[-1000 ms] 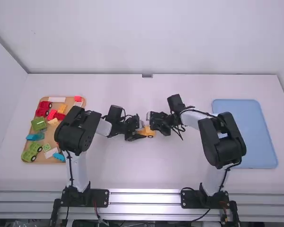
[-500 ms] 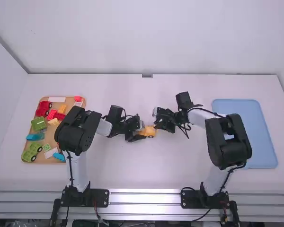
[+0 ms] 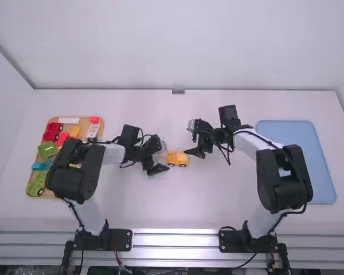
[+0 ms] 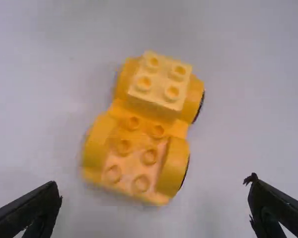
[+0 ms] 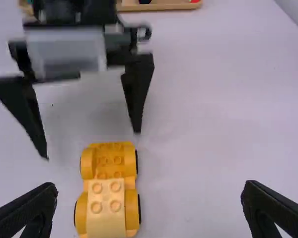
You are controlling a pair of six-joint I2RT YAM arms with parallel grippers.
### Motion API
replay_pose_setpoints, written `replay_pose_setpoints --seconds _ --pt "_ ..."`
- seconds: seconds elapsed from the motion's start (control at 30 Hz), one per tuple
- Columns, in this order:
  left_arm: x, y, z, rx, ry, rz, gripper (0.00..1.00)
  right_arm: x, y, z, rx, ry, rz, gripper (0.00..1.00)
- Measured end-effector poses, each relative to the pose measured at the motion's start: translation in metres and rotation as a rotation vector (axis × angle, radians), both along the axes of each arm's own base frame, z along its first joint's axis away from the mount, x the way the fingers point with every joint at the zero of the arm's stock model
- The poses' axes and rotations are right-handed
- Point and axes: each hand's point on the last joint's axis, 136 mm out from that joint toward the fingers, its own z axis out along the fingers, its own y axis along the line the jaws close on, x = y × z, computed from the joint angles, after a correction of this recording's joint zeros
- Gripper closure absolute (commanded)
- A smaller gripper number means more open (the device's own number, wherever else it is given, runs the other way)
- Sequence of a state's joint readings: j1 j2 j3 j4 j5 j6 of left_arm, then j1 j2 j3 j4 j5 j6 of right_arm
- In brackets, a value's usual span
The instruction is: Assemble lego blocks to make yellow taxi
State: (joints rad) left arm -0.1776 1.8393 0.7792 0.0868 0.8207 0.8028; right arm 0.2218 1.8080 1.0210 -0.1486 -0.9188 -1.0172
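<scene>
The yellow-orange car base [image 3: 178,159] stands on its wheels mid-table. In the left wrist view a paler yellow block [image 4: 160,81] sits on one end of the car base [image 4: 139,124], and the other end shows bare studs. My left gripper [image 3: 162,161] is open just left of the car; the left wrist view shows the left gripper [image 4: 155,203] with its fingers wide apart. To the car's right is my right gripper [image 3: 190,146], also open; in the right wrist view the right gripper [image 5: 149,203] holds nothing, and the car [image 5: 108,188] lies between the two grippers.
A wooden tray [image 3: 74,118] at the left holds red and green vehicles and several loose blocks, partly behind the left arm. A blue tray [image 3: 324,172] lies at the right, partly behind the right arm.
The left gripper has let go of the car and moved back to the left. The right gripper has drawn away upward. The car stays in place, more of it exposed.
</scene>
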Motion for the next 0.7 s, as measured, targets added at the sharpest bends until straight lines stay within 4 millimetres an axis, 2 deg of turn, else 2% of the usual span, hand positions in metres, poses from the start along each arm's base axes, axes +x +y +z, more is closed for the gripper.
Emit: replay_pose_setpoints --seconds 0.1,0.13,0.2,0.3,0.33,0.37,0.43,0.5,0.53,0.6,0.7 --pt "0.013 0.04 0.051 -0.015 -0.018 0.16 0.01 0.009 0.005 0.007 0.024 -0.029 -0.016 0.01" --pt "0.013 0.042 0.053 -0.015 -0.02 0.167 0.01 0.009 0.005 0.007 0.026 -0.029 -0.016 0.01" --pt "0.018 0.075 0.088 -0.019 -0.034 0.311 0.01 0.017 0.008 0.014 0.049 -0.048 -0.038 0.01" --pt "0.022 0.107 0.111 -0.009 -0.039 0.473 0.01 0.024 0.01 0.02 0.07 -0.056 -0.062 0.01" --pt "0.023 0.113 0.114 -0.007 -0.038 0.507 0.01 0.026 0.011 0.022 0.075 -0.059 -0.066 0.01" --pt "0.026 0.128 0.121 0.0 -0.024 0.61 0.01 0.029 0.012 0.024 0.08 -0.066 -0.079 0.01" --pt "0.029 0.146 0.127 0.008 -0.007 0.734 0.01 0.034 0.015 0.026 0.079 -0.072 -0.099 0.01" --pt "0.029 0.177 0.132 0.028 0.032 0.951 0.01 0.043 0.023 0.028 0.065 -0.081 -0.157 0.01" --pt "0.029 0.182 0.132 0.034 0.041 0.991 0.01 0.044 0.025 0.028 0.06 -0.082 -0.164 0.01" --pt "0.025 0.206 0.129 0.053 0.091 1.177 0.01 0.044 0.03 0.023 0.022 -0.047 -0.204 0.01" --pt "0.007 0.239 0.12 0.107 0.22 1.424 0.01 0.037 0.039 0.019 -0.047 0.01 -0.204 0.01"
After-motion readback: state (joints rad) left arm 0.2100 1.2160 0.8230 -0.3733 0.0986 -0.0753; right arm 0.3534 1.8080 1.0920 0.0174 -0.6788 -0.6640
